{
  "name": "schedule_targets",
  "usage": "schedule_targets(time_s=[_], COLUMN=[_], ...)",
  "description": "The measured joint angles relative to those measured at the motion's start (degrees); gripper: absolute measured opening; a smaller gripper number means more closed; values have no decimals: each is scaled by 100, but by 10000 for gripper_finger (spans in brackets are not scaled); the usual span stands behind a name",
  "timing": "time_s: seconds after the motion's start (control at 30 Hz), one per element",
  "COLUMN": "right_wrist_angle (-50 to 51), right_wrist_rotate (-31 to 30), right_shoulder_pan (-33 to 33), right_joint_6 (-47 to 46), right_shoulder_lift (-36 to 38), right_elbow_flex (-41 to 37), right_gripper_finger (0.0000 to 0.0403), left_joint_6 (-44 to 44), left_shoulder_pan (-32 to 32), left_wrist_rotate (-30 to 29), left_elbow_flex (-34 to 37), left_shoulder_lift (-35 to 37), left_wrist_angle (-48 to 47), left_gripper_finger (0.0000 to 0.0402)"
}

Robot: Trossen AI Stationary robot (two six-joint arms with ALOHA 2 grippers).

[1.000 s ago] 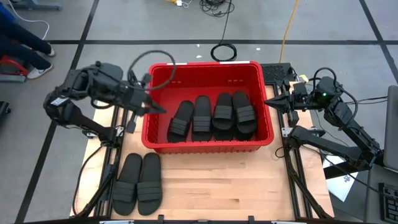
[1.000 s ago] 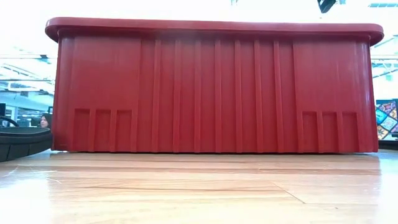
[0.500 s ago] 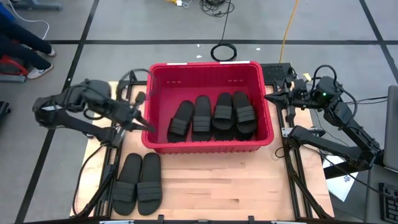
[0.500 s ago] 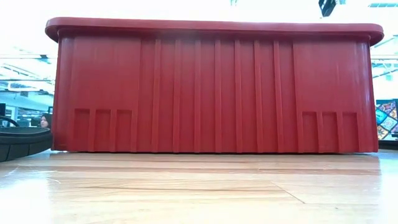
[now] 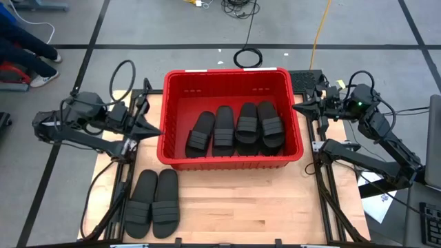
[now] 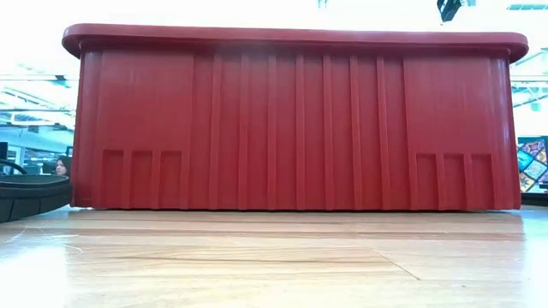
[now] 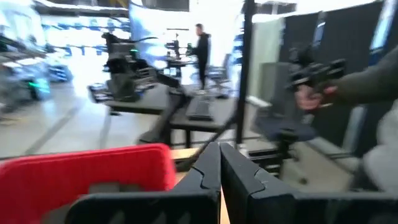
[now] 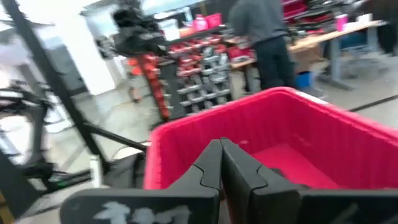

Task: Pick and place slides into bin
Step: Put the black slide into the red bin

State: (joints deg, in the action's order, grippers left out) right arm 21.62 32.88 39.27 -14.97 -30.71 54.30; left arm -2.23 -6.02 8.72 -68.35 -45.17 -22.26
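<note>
Withdrawn from over the bin [image 5: 165, 103], the left gripper [image 5: 150, 128] sits pinched empty beside its left wall, four slides [image 5: 235, 127] inside, two slides [image 5: 153, 202] near on the desk [image 5: 241, 207], right gripper [image 5: 301, 108] pinched opposite.

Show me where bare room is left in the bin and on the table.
In the red bin, the far half behind the four slides and a strip along the left wall are bare. The wooden table is free right of the two slides. The left gripper crowds the bin's left side, the right gripper its right.
</note>
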Motion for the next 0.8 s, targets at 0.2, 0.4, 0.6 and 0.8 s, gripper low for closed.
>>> schedule_targets(time_s=[0.2,0.4,0.6,0.8], right_wrist_angle=[-465,-1148,-2074,-2849], right_wrist_rotate=[310,-306,-254,-81], right_shoulder_pan=[0,0,-3,-19], right_joint_6=[-126,-126,-654,-1204], right_shoulder_lift=[-140,-480,-919,-1281], right_elbow_flex=[0,0,0,0], right_gripper_finger=[0,0,0,0], left_joint_6=[246,-428,-957,-953], left_shoulder_pan=[48,189,305,473], left_wrist_rotate=[-858,-944,-1447,-1829], left_elbow_flex=[182,198,202,202], left_shoulder_lift=[-32,-13,-15,-9], left_wrist_angle=[685,785,624,609], left_gripper_finger=[2,2,3,3])
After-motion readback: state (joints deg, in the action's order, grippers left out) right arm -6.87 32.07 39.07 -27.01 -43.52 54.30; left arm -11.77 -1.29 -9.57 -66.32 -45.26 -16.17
